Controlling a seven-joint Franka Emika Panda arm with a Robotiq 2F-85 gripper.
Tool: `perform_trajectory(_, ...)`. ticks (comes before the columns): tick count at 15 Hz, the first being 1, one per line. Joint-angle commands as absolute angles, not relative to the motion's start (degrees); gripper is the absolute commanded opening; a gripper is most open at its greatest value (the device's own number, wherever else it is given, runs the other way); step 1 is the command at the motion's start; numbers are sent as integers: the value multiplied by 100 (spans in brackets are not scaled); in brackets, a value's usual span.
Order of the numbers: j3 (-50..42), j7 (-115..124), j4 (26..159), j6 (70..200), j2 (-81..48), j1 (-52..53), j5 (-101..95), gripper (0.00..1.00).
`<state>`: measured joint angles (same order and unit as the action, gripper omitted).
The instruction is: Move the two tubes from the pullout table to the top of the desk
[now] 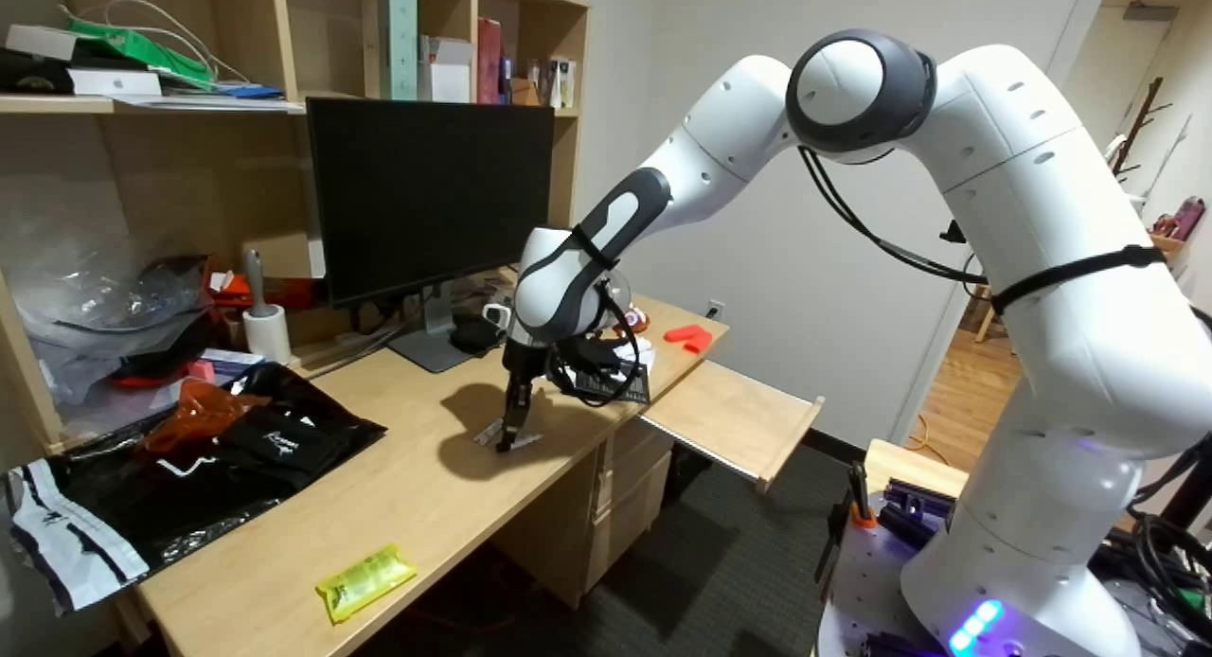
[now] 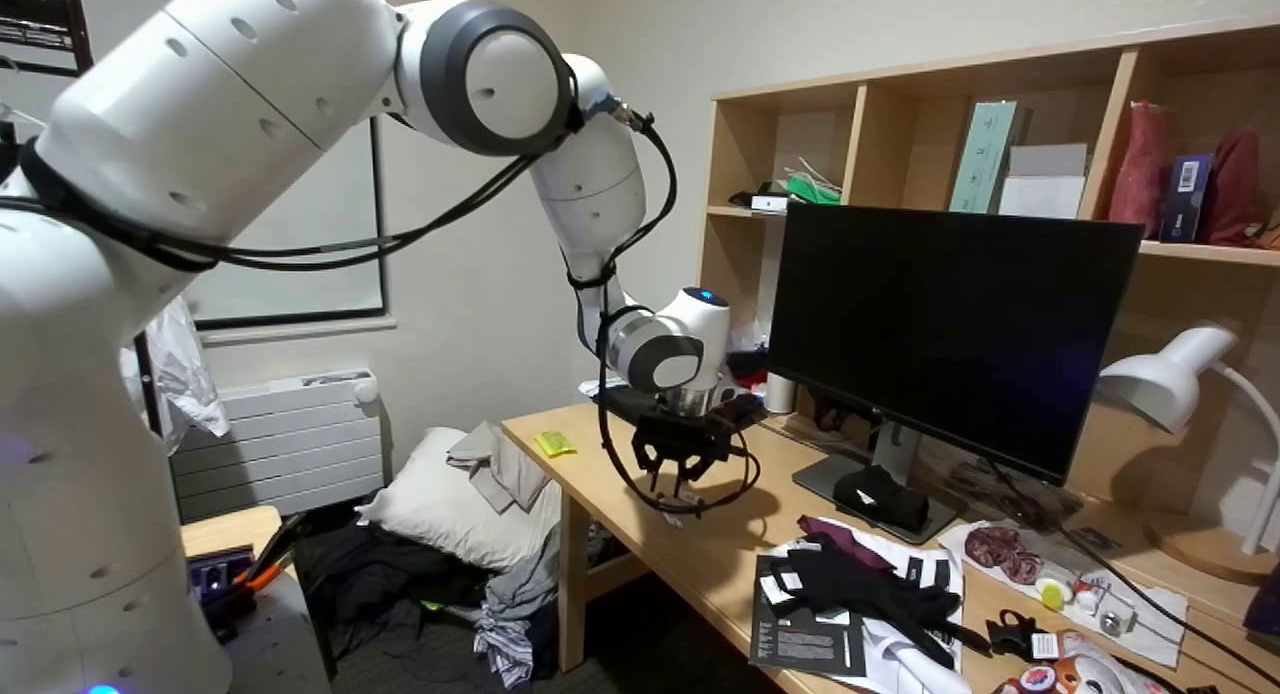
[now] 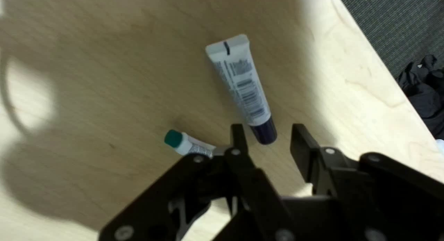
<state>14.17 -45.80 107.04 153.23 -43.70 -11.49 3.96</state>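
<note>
Dark-capped tube (image 3: 247,90) aslant in wrist view, cap (image 3: 264,131) toward end effector (image 3: 268,134); jaws apart.

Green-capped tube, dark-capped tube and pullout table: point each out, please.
Green-capped tube (image 3: 190,145), wrist view: on its white body near the cap.
Dark-capped tube (image 3: 245,91), wrist view: on its printed body.
Pullout table (image 1: 734,415), in an exterior view: on its flat top.

In an exterior view, an open light-wood shelf unit (image 1: 327,32) fills the far left, with a plain pale-grey wall (image 1: 786,297) beyond; dark grey carpet (image 1: 720,572) lies near, softly shadowed, and orange-brown wooden flooring (image 1: 966,382) shows through a doorway (image 1: 1079,27) at right. In an exterior view, a white slatted heater (image 2: 290,444) sits left, below a black-framed window (image 2: 300,290)
</note>
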Motion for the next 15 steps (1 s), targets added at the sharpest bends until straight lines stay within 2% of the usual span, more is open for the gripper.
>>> perform_trajectory(1,1565,-4718,10715,15353,-4386,-1359,454,70)
perform_trajectory(5,1609,-4685,10877,15391,-4195,-1435,484,95)
perform_trajectory(6,1639,-4671,10953,15367,-4091,-1465,508,99)
perform_trajectory(9,1621,-4360,11274,15081,-3586,-1499,688,100)
perform_trajectory(15,906,-3392,12151,14199,-2306,-1221,574,100)
